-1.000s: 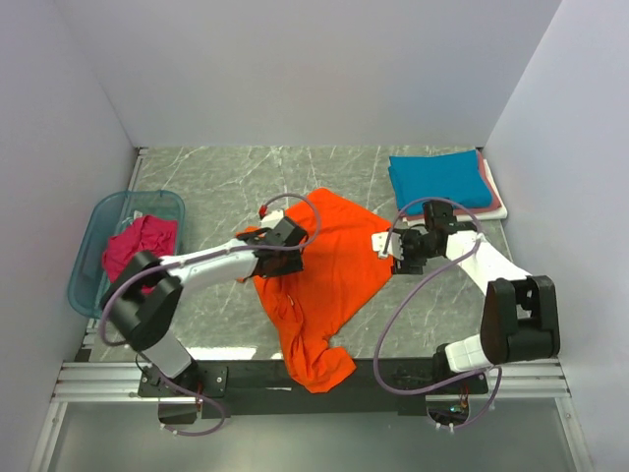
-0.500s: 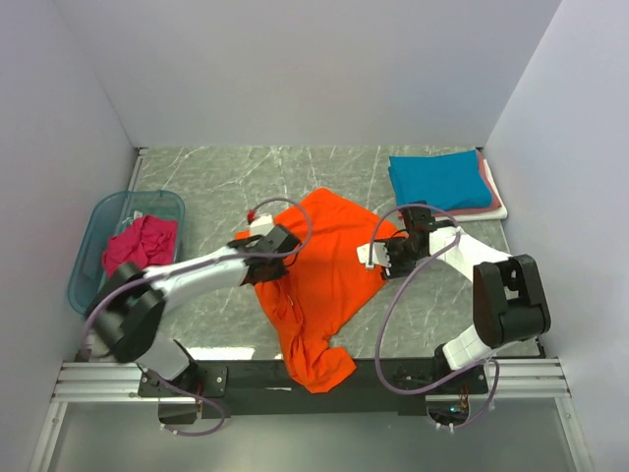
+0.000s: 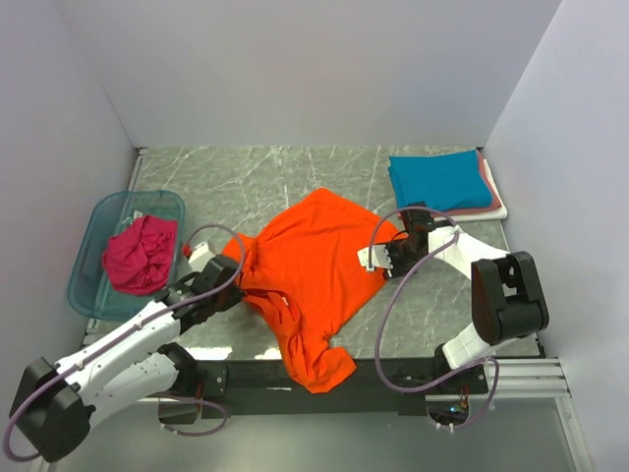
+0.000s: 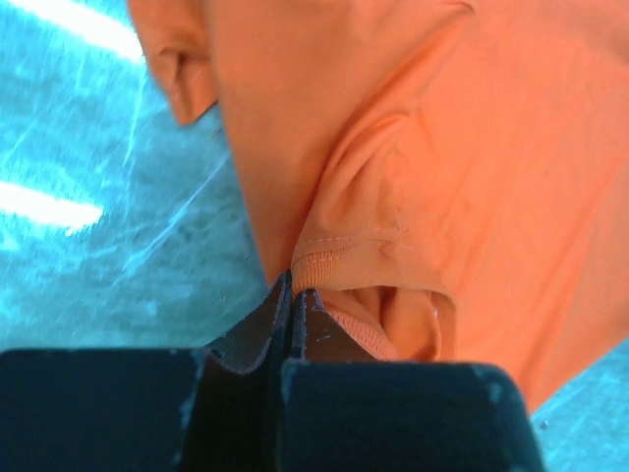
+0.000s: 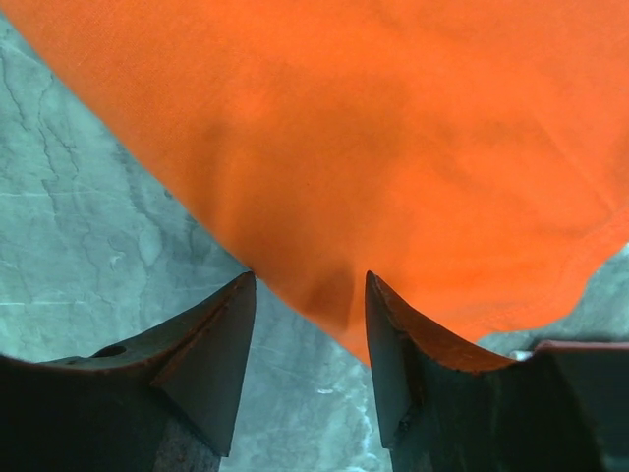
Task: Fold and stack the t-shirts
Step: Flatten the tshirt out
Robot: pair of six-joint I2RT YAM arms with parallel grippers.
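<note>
Overhead view: orange t-shirt (image 3: 314,265) lay spread and rumpled across the middle of the marble-patterned table (image 3: 246,177), one end bunched at the near edge between the two arm bases. The left gripper (image 3: 233,280) was at the shirt's left edge, and the cloth rose in a small gathered peak where it met the tool. The right gripper (image 3: 378,258) sat low at the shirt's right edge, near its far corner. A translucent blue tub (image 3: 98,221) stood at the left side of the table with a crumpled magenta t-shirt (image 3: 141,256) inside. At the far right corner a folded teal t-shirt (image 3: 437,179) topped a stack; a pink t-shirt (image 3: 486,187) and a white one (image 3: 499,210) showed only as edges below it.

Left wrist view: the two dark fingers (image 4: 251,339) were pressed together, with a ribbed, stitched edge of the orange cloth pinched between their tips. Folds of the shirt fanned out above the grip, with bare tabletop to the left.

Right wrist view: the jaws stood apart, clamping nothing. The shirt's edge ran across the gap between the fingertips, lying flat on the table, and orange cloth filled the upper part of the picture.
</note>
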